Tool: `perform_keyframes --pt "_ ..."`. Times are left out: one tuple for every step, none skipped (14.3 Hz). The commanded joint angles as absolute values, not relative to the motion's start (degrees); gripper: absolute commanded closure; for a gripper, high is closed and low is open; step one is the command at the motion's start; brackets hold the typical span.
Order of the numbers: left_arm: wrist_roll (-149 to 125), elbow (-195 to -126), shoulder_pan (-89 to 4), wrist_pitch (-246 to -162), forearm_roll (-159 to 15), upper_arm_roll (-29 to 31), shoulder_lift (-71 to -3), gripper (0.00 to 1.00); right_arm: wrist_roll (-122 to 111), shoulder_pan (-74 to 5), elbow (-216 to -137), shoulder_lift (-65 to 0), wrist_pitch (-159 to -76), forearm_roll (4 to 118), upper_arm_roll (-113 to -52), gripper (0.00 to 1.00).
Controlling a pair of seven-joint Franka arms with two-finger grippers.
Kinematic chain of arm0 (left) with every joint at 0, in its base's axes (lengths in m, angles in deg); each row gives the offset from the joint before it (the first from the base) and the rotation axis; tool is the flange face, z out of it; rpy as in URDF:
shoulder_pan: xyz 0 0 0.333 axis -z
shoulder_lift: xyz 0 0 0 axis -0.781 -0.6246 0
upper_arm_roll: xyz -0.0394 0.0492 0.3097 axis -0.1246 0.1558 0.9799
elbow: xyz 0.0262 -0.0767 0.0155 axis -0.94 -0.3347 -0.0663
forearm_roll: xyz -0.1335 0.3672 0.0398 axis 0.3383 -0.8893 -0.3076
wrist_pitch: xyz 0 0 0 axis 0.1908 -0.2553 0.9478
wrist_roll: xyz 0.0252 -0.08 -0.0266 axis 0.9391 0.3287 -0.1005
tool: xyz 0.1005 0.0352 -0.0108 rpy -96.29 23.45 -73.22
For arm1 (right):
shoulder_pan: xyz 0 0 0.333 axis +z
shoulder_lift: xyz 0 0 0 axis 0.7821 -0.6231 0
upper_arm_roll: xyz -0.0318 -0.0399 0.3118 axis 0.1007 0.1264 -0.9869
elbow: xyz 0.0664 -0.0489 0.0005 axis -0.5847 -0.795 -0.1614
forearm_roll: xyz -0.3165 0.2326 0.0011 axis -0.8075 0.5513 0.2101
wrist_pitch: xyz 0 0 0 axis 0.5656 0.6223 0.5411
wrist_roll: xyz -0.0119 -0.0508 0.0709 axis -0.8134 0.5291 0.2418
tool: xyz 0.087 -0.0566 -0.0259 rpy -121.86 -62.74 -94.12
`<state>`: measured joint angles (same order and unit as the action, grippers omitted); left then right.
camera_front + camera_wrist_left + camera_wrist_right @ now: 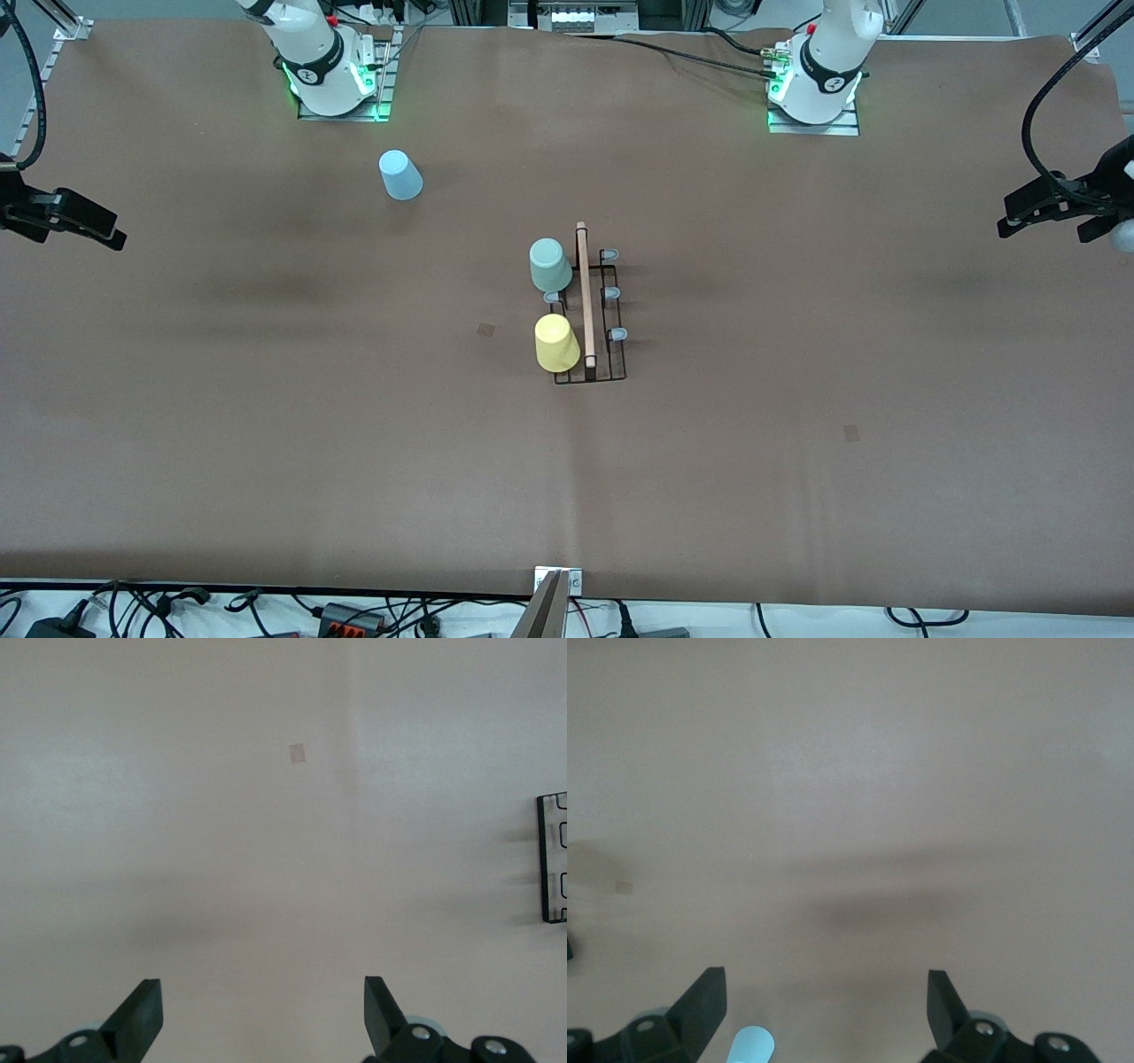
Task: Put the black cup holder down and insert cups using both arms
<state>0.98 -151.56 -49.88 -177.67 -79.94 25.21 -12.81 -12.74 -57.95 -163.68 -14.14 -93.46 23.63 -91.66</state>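
Note:
The black cup holder (592,310) stands at the table's middle, its wooden rod (585,297) on top. A pale green cup (549,264) and a yellow cup (556,343) sit upside down on pegs on the side toward the right arm's end. The pegs (610,292) on the side toward the left arm's end are bare. A light blue cup (400,175) stands upside down near the right arm's base. My left gripper (263,1014) is open and empty, high over bare table, with the holder's edge (554,858) in its view. My right gripper (827,1014) is open and empty, high over bare table, off to the side of the light blue cup (751,1045).
My black grippers hang above both ends of the table (62,217) (1063,199). Small square marks lie on the brown cloth (485,330) (851,432). Both arm bases (328,71) (819,80) stand along the edge farthest from the front camera.

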Motion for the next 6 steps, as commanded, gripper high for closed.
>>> perform_keyframes --pt "2.03 -150.47 -50.29 -176.69 -79.05 24.95 -13.00 0.00 -11.75 -57.35 -162.87 -14.39 -92.77 23.75 -91.69 0.00" --pt "2.03 -150.47 -50.29 -176.69 -79.05 24.95 -13.00 0.00 -11.92 -55.34 -162.87 -14.40 -92.86 23.66 -90.03 0.00" --pt "2.03 -150.47 -50.29 -176.69 -79.05 24.95 -13.00 0.00 -12.19 -54.89 -164.00 -13.70 -93.47 23.57 -89.15 0.00" --pt "2.03 -150.47 -50.29 -176.69 -79.05 24.95 -12.91 0.00 -11.67 -54.79 -164.80 -12.91 -93.48 23.66 -88.88 0.00" --pt "2.03 -150.47 -50.29 -176.69 -79.05 24.95 -13.00 0.00 -12.18 -54.71 -164.80 -12.81 -93.48 23.66 -88.87 0.00" --pt "2.03 -150.47 -50.29 -176.69 -79.05 24.95 -13.00 0.00 -12.02 -54.71 -164.72 -12.81 -93.48 23.66 -88.87 0.00"
